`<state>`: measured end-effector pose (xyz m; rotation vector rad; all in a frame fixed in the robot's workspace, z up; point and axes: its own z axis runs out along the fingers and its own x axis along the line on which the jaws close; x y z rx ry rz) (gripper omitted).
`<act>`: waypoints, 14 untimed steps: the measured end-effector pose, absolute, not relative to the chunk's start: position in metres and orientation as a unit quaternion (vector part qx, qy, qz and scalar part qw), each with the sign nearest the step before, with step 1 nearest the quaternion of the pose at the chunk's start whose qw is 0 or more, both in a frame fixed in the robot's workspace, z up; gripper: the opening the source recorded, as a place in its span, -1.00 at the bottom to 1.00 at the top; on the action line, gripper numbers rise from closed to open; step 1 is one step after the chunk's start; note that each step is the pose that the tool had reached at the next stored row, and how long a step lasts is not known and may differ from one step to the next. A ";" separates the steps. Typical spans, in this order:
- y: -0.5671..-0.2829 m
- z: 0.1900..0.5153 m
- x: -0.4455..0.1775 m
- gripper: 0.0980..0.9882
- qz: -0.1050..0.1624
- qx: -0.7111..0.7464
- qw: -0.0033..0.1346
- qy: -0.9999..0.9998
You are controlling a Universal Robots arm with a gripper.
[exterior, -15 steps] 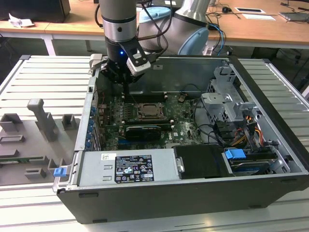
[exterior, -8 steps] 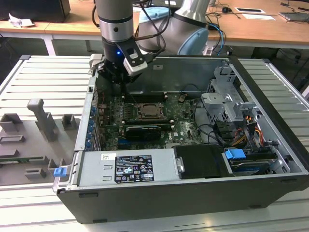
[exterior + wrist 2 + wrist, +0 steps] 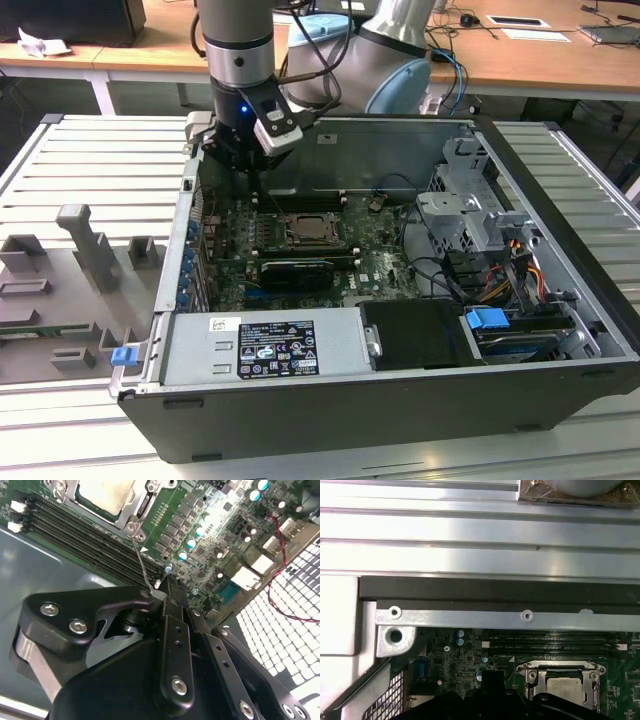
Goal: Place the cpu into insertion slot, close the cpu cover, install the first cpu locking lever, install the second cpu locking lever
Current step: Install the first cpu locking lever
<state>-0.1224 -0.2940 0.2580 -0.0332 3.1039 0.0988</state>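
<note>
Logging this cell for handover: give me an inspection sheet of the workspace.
Surface: slatted metal table carrying an open computer case.
Job's things: cpu lies in the insertion slot; cpu cover appears flat around it; a thin locking lever runs from the socket to the claw's tip.
Clutter: grey fixture blocks and a blue clip, exterior view's left.
Grippers: claw inside the case, beside the memory slots.
Cables: red wire near the board's ports; coloured wires by the drive bay.
Surroundings: wooden desks behind.

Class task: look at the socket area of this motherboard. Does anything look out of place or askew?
One thing: a thin locking lever stands free of the cpu cover, slanting out over the memory slots towards the gripper. The cpu sits flat.
</note>
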 end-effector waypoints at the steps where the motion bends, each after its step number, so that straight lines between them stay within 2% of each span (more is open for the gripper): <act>1: -0.294 0.258 -0.121 -0.98 0.031 -0.011 0.018 0.999; 14: -0.293 0.256 -0.096 -0.98 0.031 -0.011 0.018 0.999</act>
